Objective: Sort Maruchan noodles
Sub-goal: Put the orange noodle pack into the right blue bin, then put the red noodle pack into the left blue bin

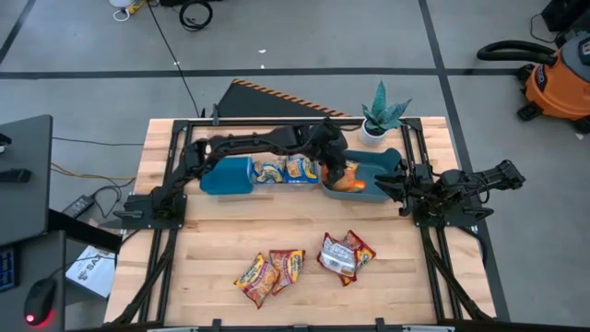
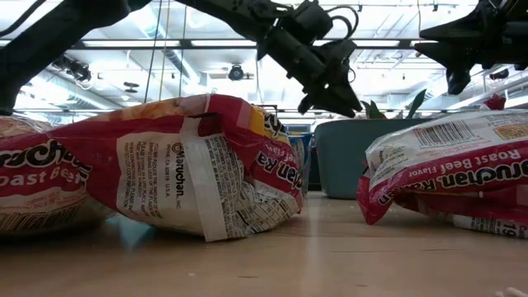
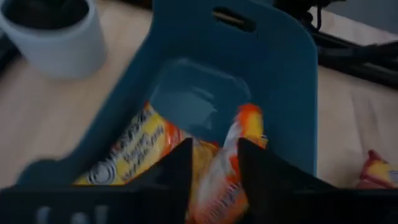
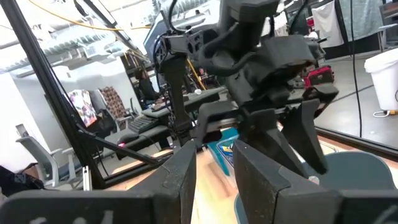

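My left gripper [image 1: 339, 173] reaches over the right teal bin [image 1: 385, 162] and is opening around an orange-yellow noodle packet [image 3: 231, 163]. Another orange-yellow packet [image 3: 134, 152] lies in that bin. Blue-and-yellow packets [image 1: 284, 171] lie in a clear bin between the two teal bins. Several red packets [image 1: 277, 272] [image 1: 346, 255] lie flat on the near part of the table and show close up in the low view [image 2: 190, 161]. My right gripper [image 1: 387, 184] waits beside the right teal bin, its fingers a little apart and empty. My left gripper is letting go of the orange-yellow packet [image 3: 224, 180] between its two fingers. The fingers slant down from the table's left over the bin. The packet stands on edge between them and sticks out past the fingertips; whether its far end [image 3: 250, 115] rests in the bin, I cannot tell.
A left teal bin [image 1: 226, 175] stands next to the clear bin. A potted plant in a white pot [image 1: 378, 120] stands at the far edge behind the right bin. Bare wood lies between the bins and the red packets.
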Controlling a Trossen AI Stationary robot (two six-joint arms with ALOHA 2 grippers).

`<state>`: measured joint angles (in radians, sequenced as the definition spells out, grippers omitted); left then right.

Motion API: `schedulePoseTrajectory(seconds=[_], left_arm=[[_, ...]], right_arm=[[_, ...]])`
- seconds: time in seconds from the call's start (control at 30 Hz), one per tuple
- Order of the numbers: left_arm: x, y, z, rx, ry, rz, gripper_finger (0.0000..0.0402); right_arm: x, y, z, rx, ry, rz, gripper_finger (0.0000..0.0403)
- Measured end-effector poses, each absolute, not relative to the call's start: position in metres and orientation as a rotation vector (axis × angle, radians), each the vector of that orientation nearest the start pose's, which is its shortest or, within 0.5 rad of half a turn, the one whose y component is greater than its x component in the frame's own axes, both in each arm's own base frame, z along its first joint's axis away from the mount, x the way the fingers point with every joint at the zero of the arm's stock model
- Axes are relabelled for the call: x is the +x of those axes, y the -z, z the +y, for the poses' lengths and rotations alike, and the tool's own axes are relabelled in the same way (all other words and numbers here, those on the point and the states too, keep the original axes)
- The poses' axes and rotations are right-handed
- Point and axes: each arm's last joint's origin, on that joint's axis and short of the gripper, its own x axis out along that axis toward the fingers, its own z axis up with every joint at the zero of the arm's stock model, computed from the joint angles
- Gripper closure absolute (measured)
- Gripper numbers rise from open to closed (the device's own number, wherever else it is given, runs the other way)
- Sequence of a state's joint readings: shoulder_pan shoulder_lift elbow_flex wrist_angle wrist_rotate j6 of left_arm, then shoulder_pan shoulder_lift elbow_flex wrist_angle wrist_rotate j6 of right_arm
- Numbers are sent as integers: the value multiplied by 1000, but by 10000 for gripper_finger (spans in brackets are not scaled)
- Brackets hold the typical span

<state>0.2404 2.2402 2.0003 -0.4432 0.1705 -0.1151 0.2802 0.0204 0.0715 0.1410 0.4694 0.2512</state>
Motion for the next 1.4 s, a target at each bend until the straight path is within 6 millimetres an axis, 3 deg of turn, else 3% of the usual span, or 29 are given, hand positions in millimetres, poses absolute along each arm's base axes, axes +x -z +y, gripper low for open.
schedulePoseTrajectory(seconds=[0.1, 0.2, 0.33, 0.47, 0.67, 0.8, 0.97, 1.03, 1.13, 1.4], left_arm=[[499, -255, 112, -167, -88, 640, 220], [493, -274, 109, -99, -89, 603, 193], [477, -303, 100, -24, -71, 612, 191], [459, -316, 70, -28, 161, 709, 205], [438, -292, 3, -159, 381, 1048, 223], [429, -266, -39, -148, 324, 1209, 228], [419, -245, -79, -88, 233, 1279, 228], [413, -237, -90, 28, 169, 1302, 228], [400, -241, -104, 177, 119, 1257, 231], [353, -237, -97, 71, 98, 1012, 266]], right_arm=[[90, -199, 12, 320, 166, -202, 292], [90, -199, 12, 320, 165, -202, 292], [90, -199, 12, 320, 166, -202, 292], [90, -199, 12, 320, 166, -202, 292], [90, -199, 12, 320, 166, -202, 292], [90, -199, 12, 320, 166, -202, 292], [90, -199, 12, 320, 166, -202, 292], [90, -199, 12, 320, 166, -202, 292], [90, -199, 12, 320, 166, -202, 291], [90, -199, 12, 320, 166, -202, 291]])
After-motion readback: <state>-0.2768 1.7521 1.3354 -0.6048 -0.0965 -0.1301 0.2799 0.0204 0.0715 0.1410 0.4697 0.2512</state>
